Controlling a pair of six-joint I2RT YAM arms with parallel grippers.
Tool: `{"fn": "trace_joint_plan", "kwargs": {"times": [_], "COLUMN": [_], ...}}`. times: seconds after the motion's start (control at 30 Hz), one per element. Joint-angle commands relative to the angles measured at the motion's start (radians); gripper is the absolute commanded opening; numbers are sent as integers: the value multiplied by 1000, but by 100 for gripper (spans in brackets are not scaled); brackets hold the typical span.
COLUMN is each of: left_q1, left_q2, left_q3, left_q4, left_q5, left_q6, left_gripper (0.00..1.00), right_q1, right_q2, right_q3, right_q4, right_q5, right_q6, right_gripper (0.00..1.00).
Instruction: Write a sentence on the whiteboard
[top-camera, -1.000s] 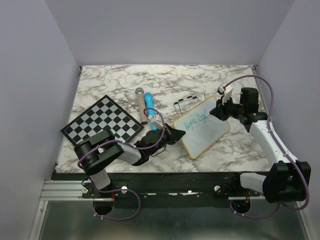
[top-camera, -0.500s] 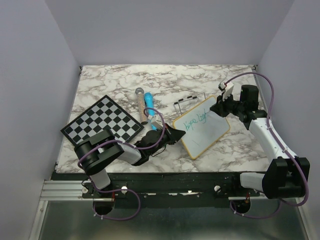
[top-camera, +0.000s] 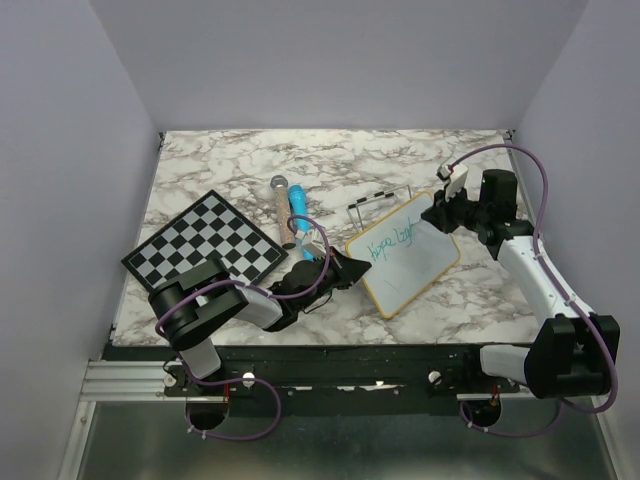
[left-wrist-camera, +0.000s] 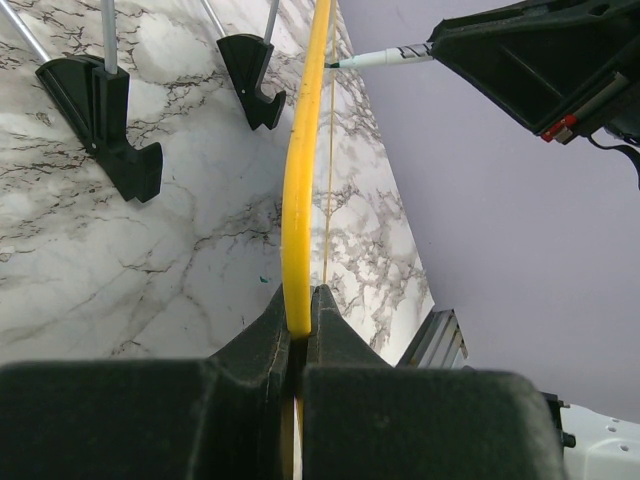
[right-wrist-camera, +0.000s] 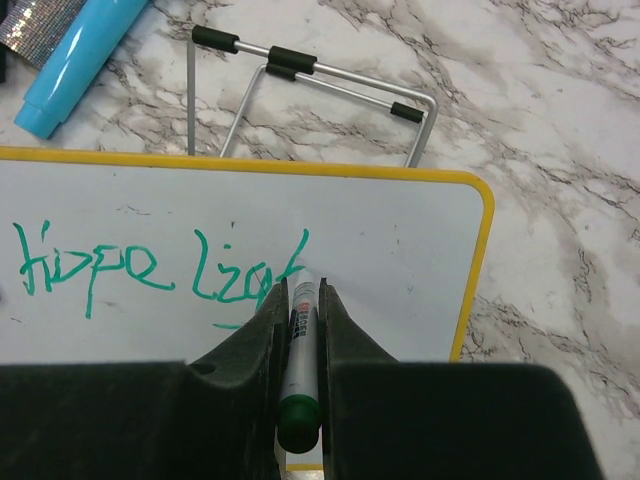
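Right end effector (right-wrist-camera: 300, 292) tight around marker (right-wrist-camera: 301, 335)

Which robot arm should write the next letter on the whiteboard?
Right. The right gripper is shut on the green marker, whose tip meets the whiteboard just after the green words. The left gripper only clamps the board's yellow edge.

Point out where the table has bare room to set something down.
Bare marble runs along the far edge of the table, beyond the chessboard and the wire stand. A smaller patch lies near the front, right of the whiteboard. The middle is crowded: blue pen, left pincer and whiteboard sit close together.
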Motion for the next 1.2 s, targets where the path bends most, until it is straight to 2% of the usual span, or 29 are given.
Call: {"fn": "trace_joint_plan", "kwargs": {"times": [0.0, 0.27, 0.63, 0.93, 1.17], "left_q1": [-5, -5, -5, -5, -5], "left_q2": [1, -1, -4, -9, -4], "left_q3": [-9, -11, -12, -14, -9], "left_q4": [5, 6, 3, 0, 5], "left_q5": [27, 25, 25, 25, 31], "left_q6": [34, 33, 33, 37, 37], "left_gripper": [0, 0, 0, 0, 0], "right_q1": [-2, -2, -2, -3, -3], "right_q2": [-24, -45, -45, -97, -41], "right_q3": [-12, -28, 12, 52, 28], "right_q4": [-26, -85, -79, -76, -43], "right_q5": [-1, -13, 85, -21, -44], "right_q6": [-41, -84, -95, -27, -20], "right_gripper": [0, 1, 1, 1, 0]}}
